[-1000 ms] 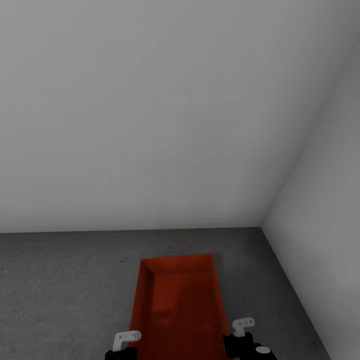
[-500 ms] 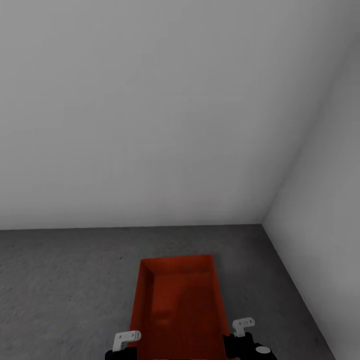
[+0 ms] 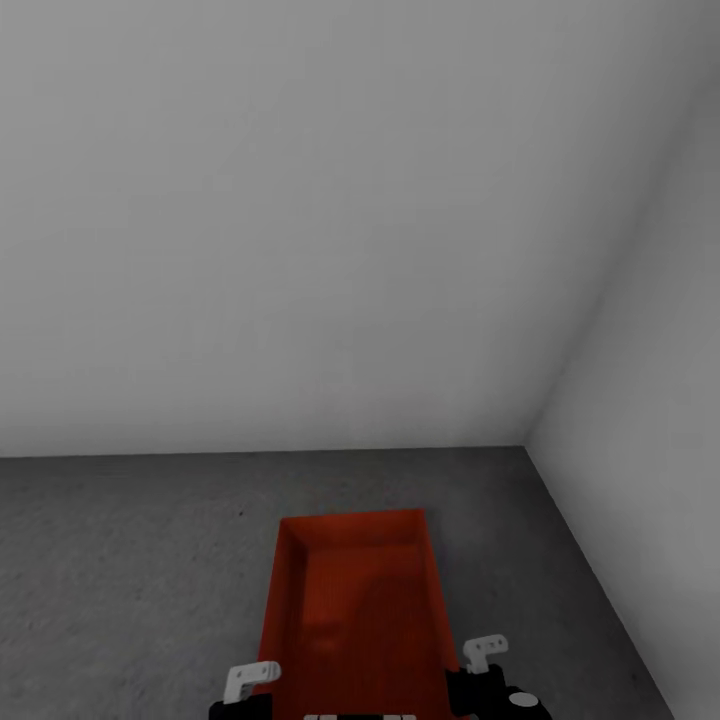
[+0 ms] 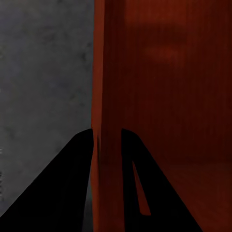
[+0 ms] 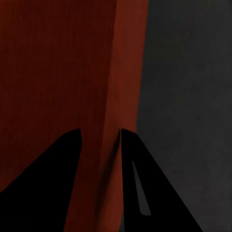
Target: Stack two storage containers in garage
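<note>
One orange-red open-topped storage container point(image 3: 355, 600) lies lengthwise low in the head view, over the dark grey speckled floor point(image 3: 130, 560) of the garage. My left gripper point(image 3: 255, 682) is at its left long wall and my right gripper point(image 3: 482, 652) at its right long wall. In the left wrist view the black fingers point(image 4: 58, 183) pinch the thin container wall point(image 4: 99, 96), gripper point(image 4: 106, 130) shut on it. The right wrist view shows the same on the other wall point(image 5: 123, 72), gripper point(image 5: 100, 129) shut. Whether the bin rests on the floor or hangs just above it I cannot tell.
A white back wall point(image 3: 300, 250) meets a white side wall point(image 3: 650, 420) in a corner just beyond and right of the container. Bare concrete stretches to the left of the bin and in a narrower strip to its right point(image 3: 540, 580).
The line where wall meets floor has crept slightly upward in the picture, so the camera has moved a little. The container and both grippers keep their hold and places.
</note>
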